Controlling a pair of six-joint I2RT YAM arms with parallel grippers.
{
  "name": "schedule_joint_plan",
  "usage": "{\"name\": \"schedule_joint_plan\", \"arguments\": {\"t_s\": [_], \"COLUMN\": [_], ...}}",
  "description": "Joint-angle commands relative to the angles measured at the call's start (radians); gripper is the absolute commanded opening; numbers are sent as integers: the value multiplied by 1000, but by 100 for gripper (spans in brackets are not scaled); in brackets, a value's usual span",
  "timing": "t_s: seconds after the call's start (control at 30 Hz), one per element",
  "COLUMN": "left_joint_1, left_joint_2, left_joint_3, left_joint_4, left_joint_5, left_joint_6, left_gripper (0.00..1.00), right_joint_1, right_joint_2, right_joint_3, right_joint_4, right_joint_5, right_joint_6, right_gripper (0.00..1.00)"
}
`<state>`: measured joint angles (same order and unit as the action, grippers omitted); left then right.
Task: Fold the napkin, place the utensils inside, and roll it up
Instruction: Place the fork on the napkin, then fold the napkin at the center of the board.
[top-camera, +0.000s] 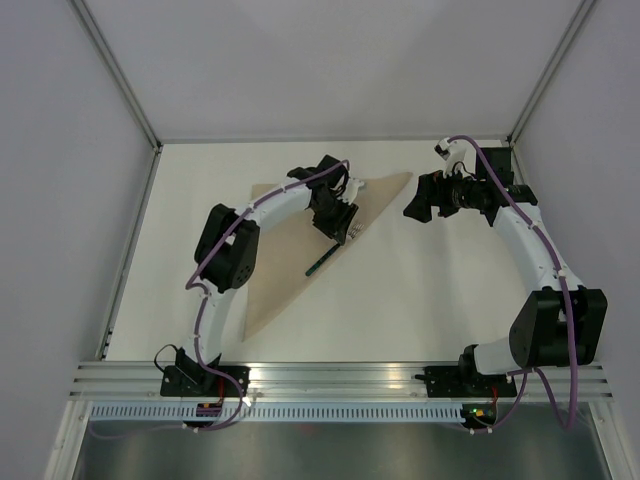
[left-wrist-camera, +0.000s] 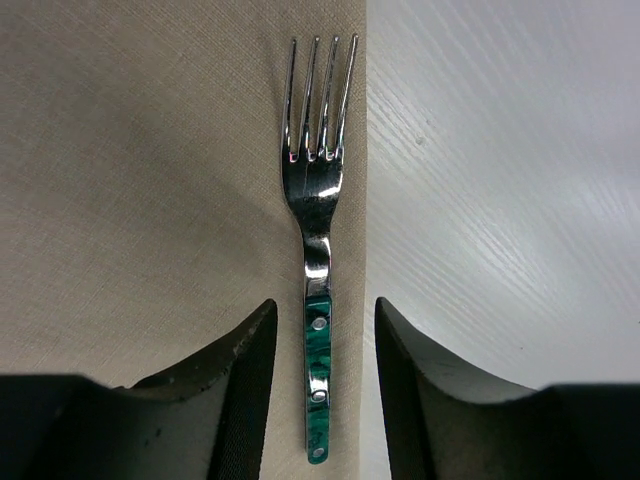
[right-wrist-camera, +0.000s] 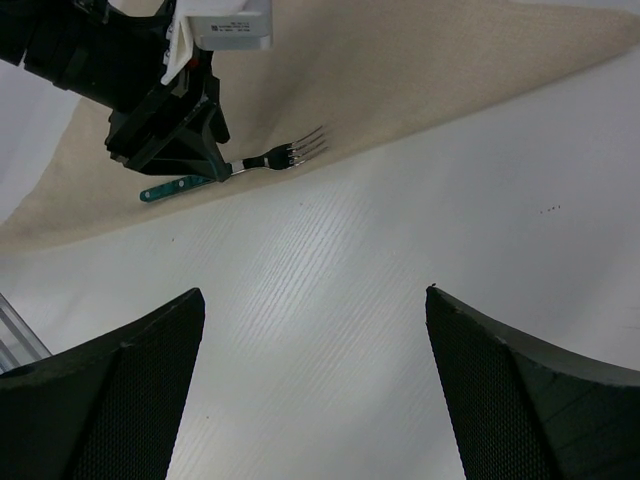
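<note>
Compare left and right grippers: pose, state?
Left gripper hangs over the teal-handled silver fork on the beige cloth napkin, fingers straddling its handle without touching; right gripper hangs over white table, off the napkin. Right's fingers spread wider than left's. Both open, holding nothing.

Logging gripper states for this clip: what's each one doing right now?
Left gripper: open, straddling the fork, not gripping it.
Right gripper: open, empty.

White table (top-camera: 430, 290) (grey walls (top-camera: 300, 60))
</note>
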<state>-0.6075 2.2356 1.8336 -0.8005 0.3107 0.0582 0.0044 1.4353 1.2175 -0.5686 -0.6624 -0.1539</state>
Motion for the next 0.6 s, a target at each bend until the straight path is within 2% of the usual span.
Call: {"name": "schedule_joint_plan", "arguments": {"t_s": [0.0,0.1,0.2,0.23,0.4,0.47,0.57], "left_joint_1": [24,67,139,158,241,244,249], "left_joint_2": [-140,-209,-345,-435,-721,-839,-953], "left_joint_3": [55,56,21,4,-129,-170,-200], "left_joint_4": [-14,-16,-29,-28,-26,-26,-49], "left_joint_5": [-38,-123,-221,-232,-332,-363,-413], "left_joint_6": [-76,-132,-268,-294,-382,-397,-422], "left_gripper": [49,50,49,47,48,50,51], "right_joint_1": [2,11,81,110,399,489,705], "right_joint_2": [-7,0,4,-1,-36,-17,7], "right_joint_3": [-4,-1,-10,-19,-117,-130,-154], "right_joint_4": [18,26,50,59,205,257,343], "right_joint_5": [-42,-37,4,24,211,247,326], "right_joint_6": [-3,-13,-29,-33,-47,-50,-59], "right_gripper": [96,96,93,92,89,85,82]}}
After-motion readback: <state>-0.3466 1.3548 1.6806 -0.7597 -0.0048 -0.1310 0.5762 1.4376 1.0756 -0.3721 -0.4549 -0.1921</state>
